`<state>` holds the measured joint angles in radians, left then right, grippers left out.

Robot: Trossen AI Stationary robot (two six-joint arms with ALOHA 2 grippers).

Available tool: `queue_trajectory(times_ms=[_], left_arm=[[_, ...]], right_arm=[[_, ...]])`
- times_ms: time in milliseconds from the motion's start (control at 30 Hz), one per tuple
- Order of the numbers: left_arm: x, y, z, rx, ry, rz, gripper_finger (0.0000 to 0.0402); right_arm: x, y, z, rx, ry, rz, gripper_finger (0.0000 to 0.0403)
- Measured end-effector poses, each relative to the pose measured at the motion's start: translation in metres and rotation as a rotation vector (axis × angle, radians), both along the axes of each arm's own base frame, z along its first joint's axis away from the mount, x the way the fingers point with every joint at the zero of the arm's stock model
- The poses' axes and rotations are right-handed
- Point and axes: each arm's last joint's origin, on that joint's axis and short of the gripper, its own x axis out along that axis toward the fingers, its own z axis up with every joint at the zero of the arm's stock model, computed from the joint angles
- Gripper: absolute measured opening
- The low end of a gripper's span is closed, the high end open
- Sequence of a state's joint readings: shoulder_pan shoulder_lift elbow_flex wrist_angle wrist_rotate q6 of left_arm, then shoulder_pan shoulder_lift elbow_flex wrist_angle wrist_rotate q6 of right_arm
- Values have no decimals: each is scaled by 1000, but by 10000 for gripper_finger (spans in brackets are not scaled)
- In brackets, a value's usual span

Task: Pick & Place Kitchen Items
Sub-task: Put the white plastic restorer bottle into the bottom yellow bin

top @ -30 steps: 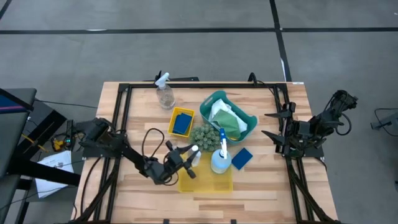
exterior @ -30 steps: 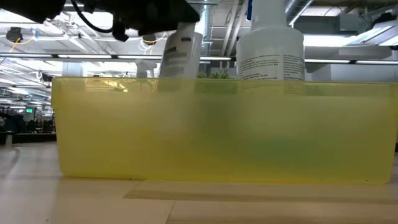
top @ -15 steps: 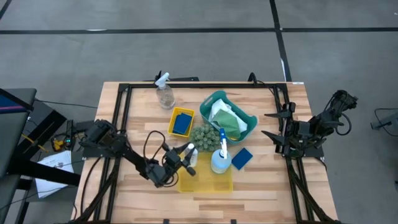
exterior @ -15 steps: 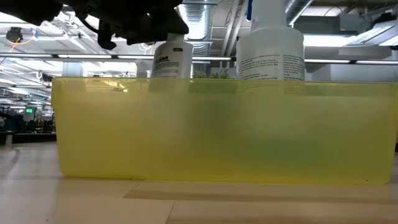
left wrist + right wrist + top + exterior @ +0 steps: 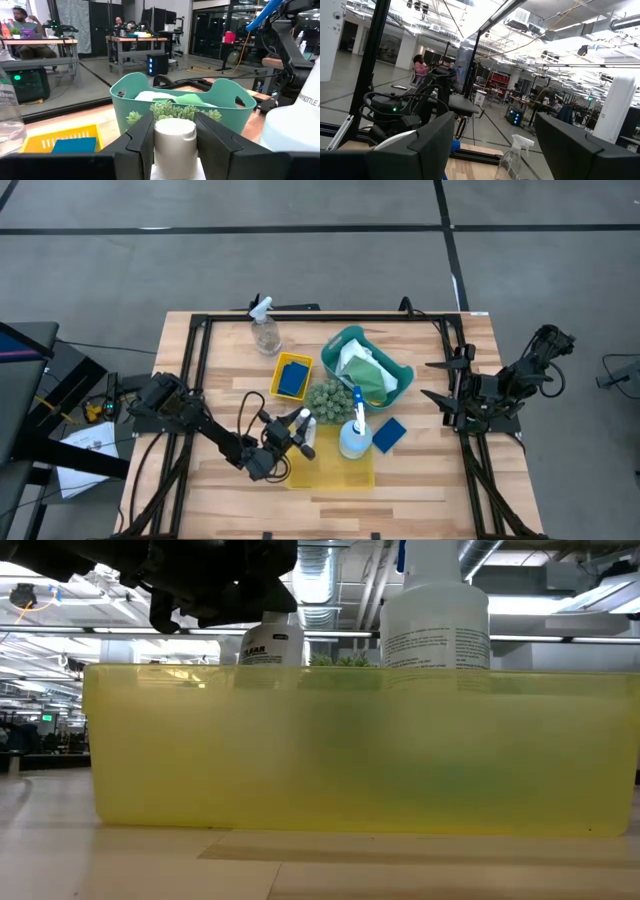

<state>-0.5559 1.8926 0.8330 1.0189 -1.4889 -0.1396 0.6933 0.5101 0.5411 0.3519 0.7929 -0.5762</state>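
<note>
The small white bottle (image 5: 173,145) stands upright between the fingers (image 5: 137,142) of my left gripper (image 5: 291,432), which is clamped on its round white cap. It is a slim white bottle with dark print on its label, and it sits inside the clear yellow bin (image 5: 360,750) at the front of the table, at the bin's left side. Beside it in the same bin stands the big spray bottle (image 5: 353,436) with a blue trigger. Behind the bin lie the green bumpy ball (image 5: 327,396), the teal basket (image 5: 400,370) with white and green pieces in it, a blue sponge (image 5: 388,433) on the bare wood, and a small yellow bin (image 5: 291,375) holding another blue sponge. A clear spray bottle (image 5: 265,330) stands near the far edge. My right gripper (image 5: 437,380) waits with its fingers wide apart at the right edge of the wooden table (image 5: 430,480). Around the table is grey floor; the wrist view shows desks and people sitting far behind.
</note>
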Motion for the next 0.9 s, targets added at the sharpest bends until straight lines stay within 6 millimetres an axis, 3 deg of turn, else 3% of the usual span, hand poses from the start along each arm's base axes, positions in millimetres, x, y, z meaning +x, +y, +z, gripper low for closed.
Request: queue_trajectory(times_ms=[900], left_arm=[[19, 10, 13, -15, -35, -80, 109]], right_arm=[[0, 0, 0, 1, -1, 0, 268]])
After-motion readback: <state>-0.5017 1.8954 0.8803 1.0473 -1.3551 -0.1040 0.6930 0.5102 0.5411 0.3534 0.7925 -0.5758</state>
